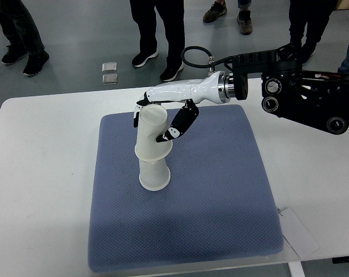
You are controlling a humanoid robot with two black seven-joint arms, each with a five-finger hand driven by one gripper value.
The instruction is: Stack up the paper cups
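Resting inverted on the blue mat (221, 219), a lower paper cup (154, 173) is receiving an upper paper cup (150, 135), tilted and partly over it. Fingers of the right hand (163, 118) are wrapping that upper cup. Levelling it before pressing down should seat it. Open mat is lying rightward.

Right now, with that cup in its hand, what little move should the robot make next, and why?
Probably ease the upper cup straight down, then let go. The right hand holds it upside down, already over the top of the lower cup on the blue mat, but it looks tilted.
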